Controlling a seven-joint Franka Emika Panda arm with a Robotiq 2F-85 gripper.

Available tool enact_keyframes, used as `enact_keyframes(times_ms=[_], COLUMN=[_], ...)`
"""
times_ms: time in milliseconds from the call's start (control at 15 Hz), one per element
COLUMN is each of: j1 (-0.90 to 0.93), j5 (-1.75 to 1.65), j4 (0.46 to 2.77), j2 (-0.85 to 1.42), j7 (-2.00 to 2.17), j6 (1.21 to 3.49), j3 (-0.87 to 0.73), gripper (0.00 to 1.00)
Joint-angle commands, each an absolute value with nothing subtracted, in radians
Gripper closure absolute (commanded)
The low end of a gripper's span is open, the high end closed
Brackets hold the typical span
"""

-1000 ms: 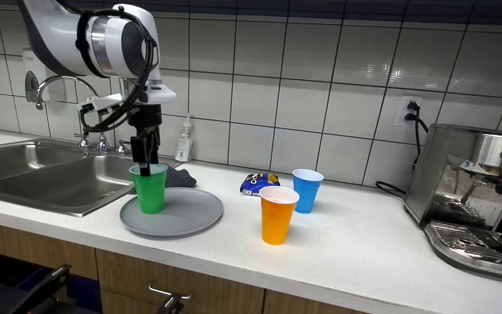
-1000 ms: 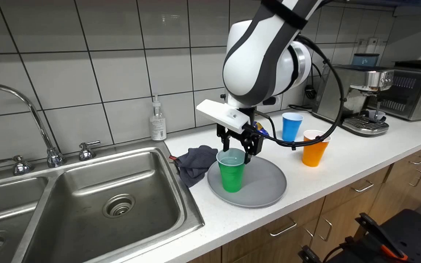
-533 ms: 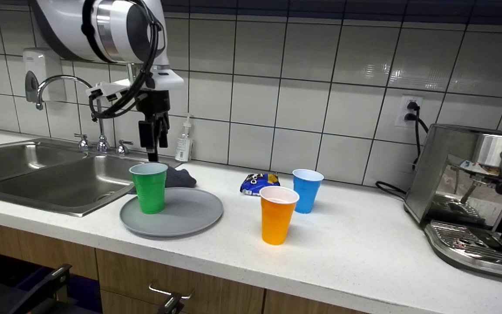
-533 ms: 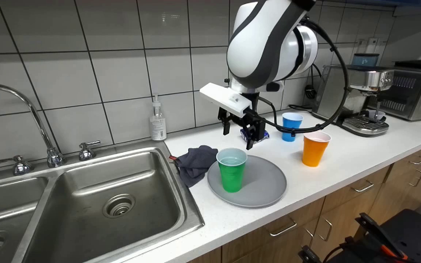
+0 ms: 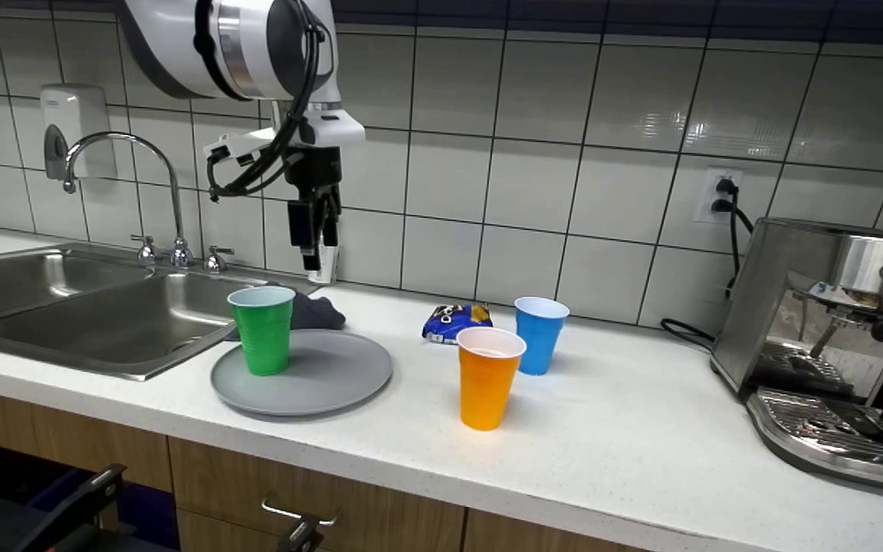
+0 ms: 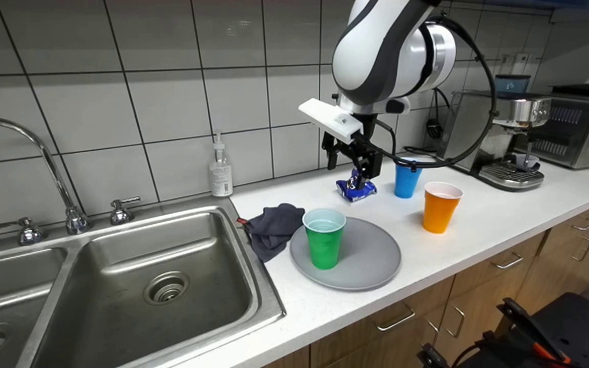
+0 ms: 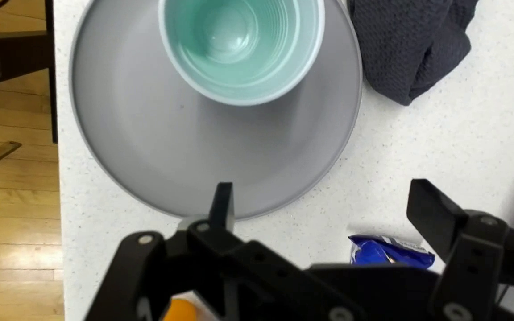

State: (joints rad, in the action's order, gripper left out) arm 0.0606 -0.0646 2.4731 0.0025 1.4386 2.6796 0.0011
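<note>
The fingers (image 7: 435, 218) stand wide apart, raised well above the level of the gray plate (image 7: 150, 142); in the wrist view one of them overlaps the plate's rim, and a blue packet (image 7: 391, 253) shows in the gap between them, down on the white surface (image 7: 440, 133). The green cup (image 6: 324, 240) stands upright on the plate, off the middle toward the sink (image 6: 105, 306), its mouth facing up and well apart from the fingers. The packet lies past the plate toward the tiled wall (image 5: 449, 180). A dark cloth (image 6: 276, 230) lies crumpled just beside the plate, on its sink side; whether it touches the rim I cannot tell. On the plate's side away from the sink stand an orange cup (image 5: 487, 387) and, nearer the wall, a blue cup (image 5: 541, 343), both upright. Behind the plate, at the back corner of the sink, stands a soap bottle (image 6: 221, 175). A steel coffee machine (image 5: 773, 291) sits well apart from the plate, past both cups. Below the plate, under the surface, run wooden drawers (image 5: 388, 498).
</note>
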Motion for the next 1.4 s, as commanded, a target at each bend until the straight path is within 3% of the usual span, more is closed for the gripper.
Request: enact_keyframes(times_ms=[0,733,1333], j1=[0.027,-0.043,-0.082], j5=[-0.087,-0.116,-0.065], j4=[2.447,2.389,2.348], j2=[-0.008,-0.007,0.025], j7=[1.486,1.492,1.198], j6=[2.642,2.565,2.473], j3=[-0.01,-0.076,-0.114], gripper=[0.0,0.0,0.0])
